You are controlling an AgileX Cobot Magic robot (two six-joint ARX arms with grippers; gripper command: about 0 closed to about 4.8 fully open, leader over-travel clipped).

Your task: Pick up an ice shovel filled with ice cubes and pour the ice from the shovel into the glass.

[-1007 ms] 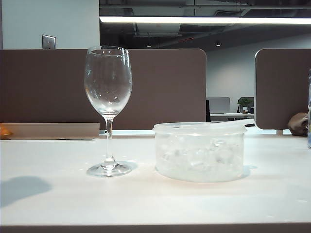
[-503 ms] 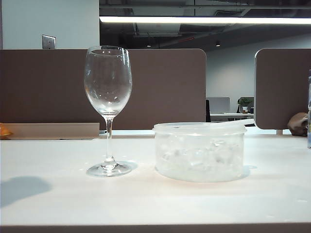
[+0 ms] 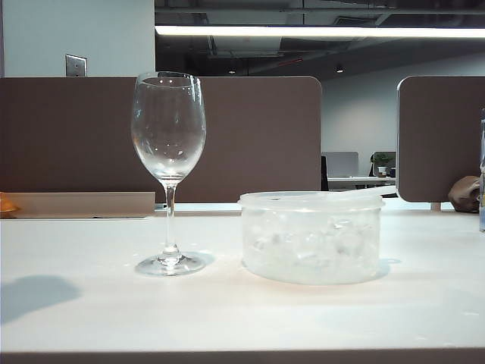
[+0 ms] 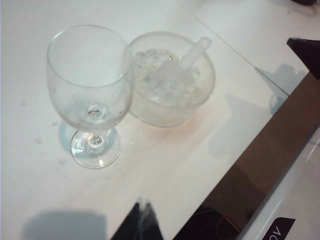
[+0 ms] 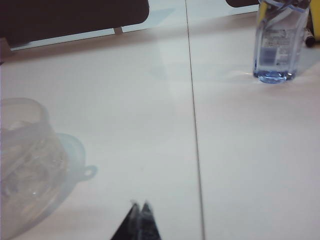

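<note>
Lying in the tub (image 4: 172, 80) on the ice cubes (image 4: 150, 75), the ice shovel (image 4: 181, 70) points its handle toward 3 o'clock; my right pincer, closed, is nearer than my closed left pincer.

White table (image 3: 76, 318) w/ a seam running across it in the right wrist view. Round translucent plastic tub (image 3: 311, 239) stands on it, thin lid rim on top. Behind the table, 2 brown partition panels (image 3: 258, 136), rounded corners, a gap btwn them showing office desks & a small plant (image 3: 382, 160). Wall plate (image 3: 76, 65) up on the pale wall at left. Long ceiling light (image 3: 318, 31) overhead. Clear plastic water bottle (image 5: 277, 42), bluish base, stands well apart from the tub.
</note>
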